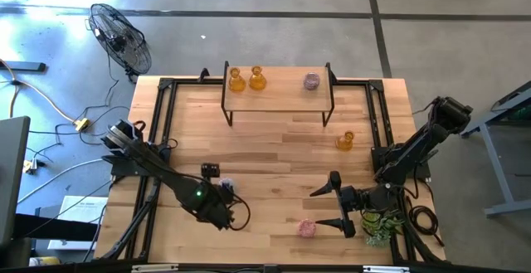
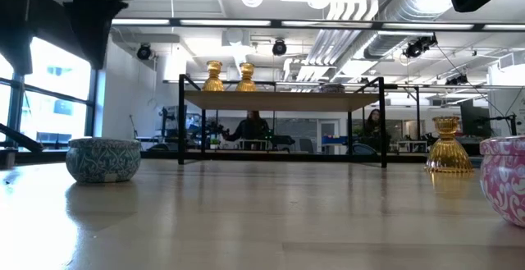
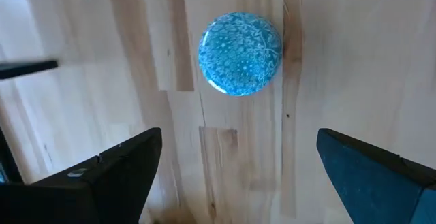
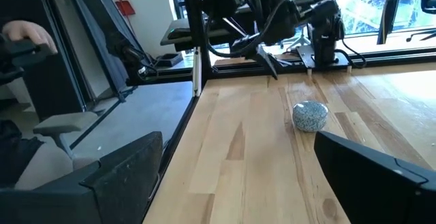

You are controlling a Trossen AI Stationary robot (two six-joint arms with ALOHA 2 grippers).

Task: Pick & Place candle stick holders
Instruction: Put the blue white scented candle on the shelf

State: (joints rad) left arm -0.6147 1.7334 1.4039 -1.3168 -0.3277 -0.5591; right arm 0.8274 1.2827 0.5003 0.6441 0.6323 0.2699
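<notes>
Clearly the left hand (image 3: 238, 173) is lining up for a pick: it hangs straight above the pale blue holder (image 3: 240, 54), fingers spread wide and holding nothing, so the little round piece sits just ahead of the gap between them. From overhead that same blue holder (image 1: 226, 187) is almost buried under the left arm near the front of the table (image 1: 282, 144), which I take to be why the wrist is turned face-down over it.

The right hand (image 1: 330, 207) waits raised near the front right corner, also splayed open and empty, with a pink holder (image 1: 308, 227) lying just beside its nearer finger. It looks aimed along the table rather than down, so I would guess it is parked, not reaching.

The raised shelf (image 1: 278, 87) at the back seems to be the destination: two amber holders (image 1: 246, 79) stand side by side on its left part and a second pink holder (image 1: 312, 80) sits toward its right. One more amber holder (image 1: 345, 141) stands alone on the table, right of centre, well apart from either arm. So three appear placed and three remain below. A potted plant (image 1: 378, 223) crowds the right arm's base.
</notes>
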